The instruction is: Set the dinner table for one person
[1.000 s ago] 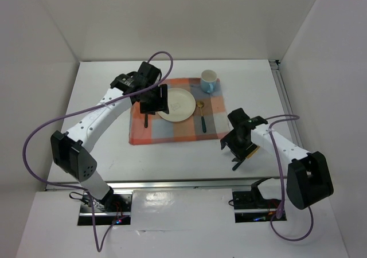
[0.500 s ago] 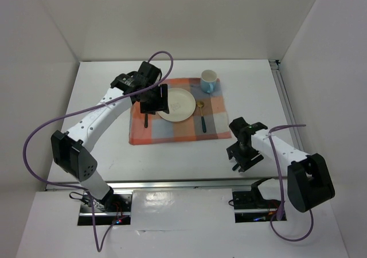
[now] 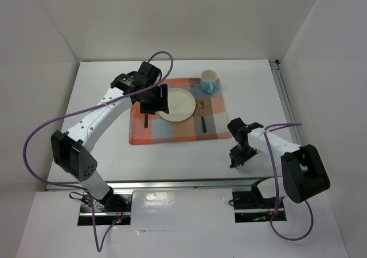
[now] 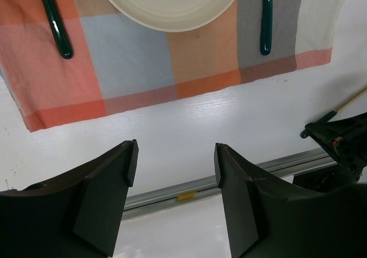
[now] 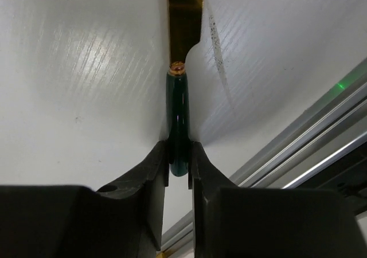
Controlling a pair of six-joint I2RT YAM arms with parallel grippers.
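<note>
On the white dinner table (image 3: 172, 157) lies a checked cloth (image 3: 172, 131) with a cream plate (image 3: 179, 104), a blue cup (image 3: 209, 81), a green-handled gold spoon (image 3: 202, 117) and a dark-handled utensil (image 3: 146, 120) left of the plate. My left gripper (image 4: 176, 149) hovers open over the plate's left side, nothing between its fingers. Low over the table right of the cloth, my right gripper (image 5: 179, 148) is shut on the green handle of a gold utensil (image 5: 177, 114). Its flat gold end (image 5: 184, 11) points away. In the top view the right gripper (image 3: 236, 157) hides this utensil.
An aluminium rail (image 3: 189, 182) runs along the table's front edge, close to the right gripper, and another rail (image 3: 285, 100) along the right edge. White walls enclose the back and both sides. The left wrist view shows the cloth's near edge (image 4: 172, 92) and the right arm (image 4: 338, 140).
The right gripper has swung down toward the front rail and shut on the green-handled utensil. The left arm has not moved.
</note>
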